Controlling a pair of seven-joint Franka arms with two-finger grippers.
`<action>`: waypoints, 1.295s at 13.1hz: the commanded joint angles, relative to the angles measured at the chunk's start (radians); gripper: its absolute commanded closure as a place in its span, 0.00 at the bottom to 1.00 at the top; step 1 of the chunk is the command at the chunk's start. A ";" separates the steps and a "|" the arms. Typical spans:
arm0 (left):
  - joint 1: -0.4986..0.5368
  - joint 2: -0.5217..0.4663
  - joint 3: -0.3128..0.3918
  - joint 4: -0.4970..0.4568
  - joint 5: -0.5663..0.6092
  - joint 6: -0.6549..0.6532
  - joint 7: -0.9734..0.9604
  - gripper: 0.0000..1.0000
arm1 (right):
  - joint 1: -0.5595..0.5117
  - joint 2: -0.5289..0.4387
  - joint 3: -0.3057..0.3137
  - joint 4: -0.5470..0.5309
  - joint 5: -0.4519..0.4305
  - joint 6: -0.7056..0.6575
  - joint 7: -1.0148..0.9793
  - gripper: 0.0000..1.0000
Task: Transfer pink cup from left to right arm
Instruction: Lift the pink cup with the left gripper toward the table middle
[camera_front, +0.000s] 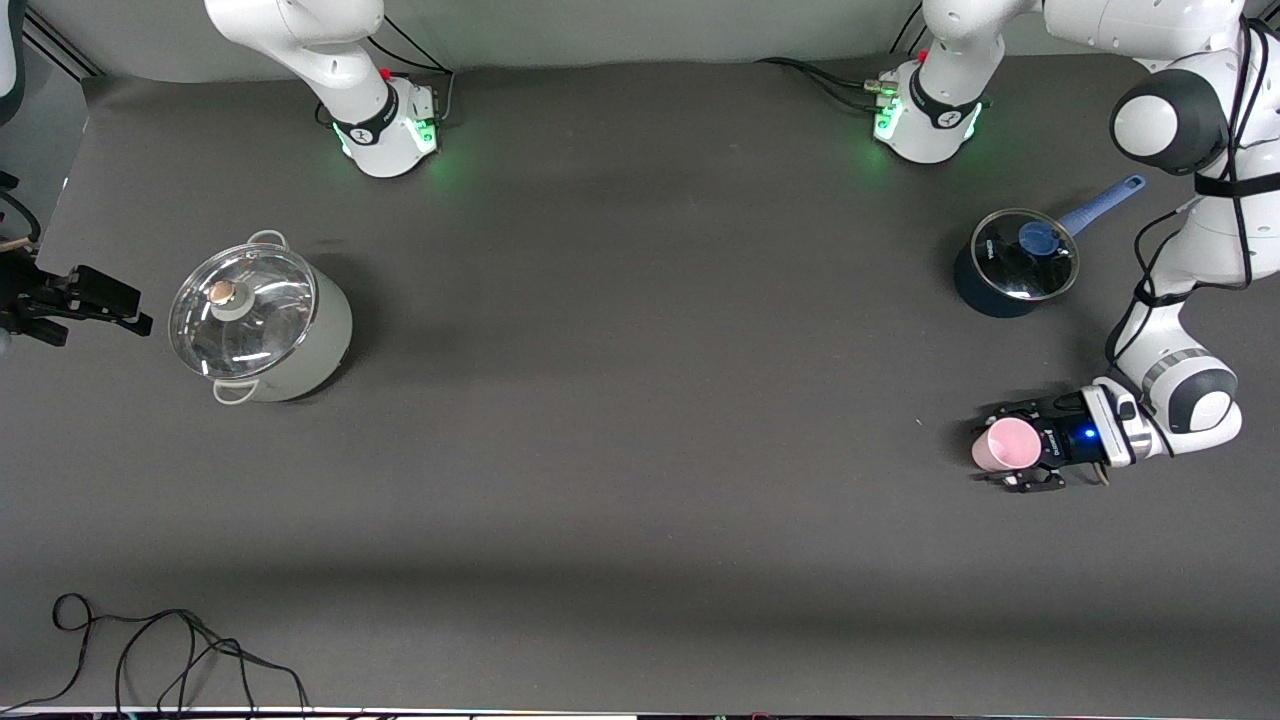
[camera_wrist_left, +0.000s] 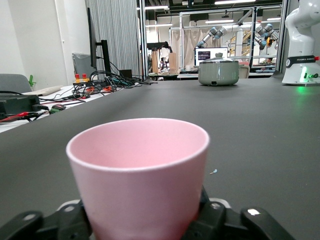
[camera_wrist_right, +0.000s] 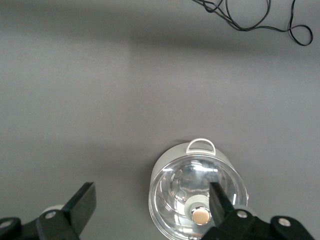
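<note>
Two end effectors listed, starting with the one at the task's thing.

Left end effector (camera_front: 1018, 452): low at the left arm's end of the worktop (camera_front: 640, 420), lying level, fingers (camera_front: 1030, 483) on either side of the pink cup (camera_front: 1007, 445) and closing on its lower body; white lettering on the body, too small to read.

Pink cup: upright, mouth up, between those fingers, nearer the front camera than the blue saucepan (camera_front: 1015, 262).

Right end effector (camera_wrist_right: 150, 205): fingers (camera_wrist_right: 81, 202) wide apart, holding nothing, up over the right arm's end of the worktop beside the pale green pot (camera_front: 262, 322); this arm waits.

Blue saucepan: glass lid, blue knob, white lettering on the lid rim, unreadable.

Left arm base (camera_wrist_left: 301, 45): band reads "FRANKA EMIKA".

Black cable (camera_front: 150, 650): loose loops at the worktop edge nearest the front camera.
</note>
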 joint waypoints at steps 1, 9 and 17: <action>-0.017 0.013 0.006 0.022 -0.016 -0.001 0.049 1.00 | 0.004 0.001 -0.003 0.009 -0.009 -0.012 -0.005 0.00; -0.070 -0.010 -0.187 0.025 -0.021 0.077 0.061 1.00 | 0.004 0.002 -0.003 0.009 -0.009 -0.012 -0.005 0.00; -0.198 -0.012 -0.589 0.032 -0.057 0.656 -0.148 1.00 | 0.004 0.002 -0.003 0.011 -0.009 -0.012 0.004 0.00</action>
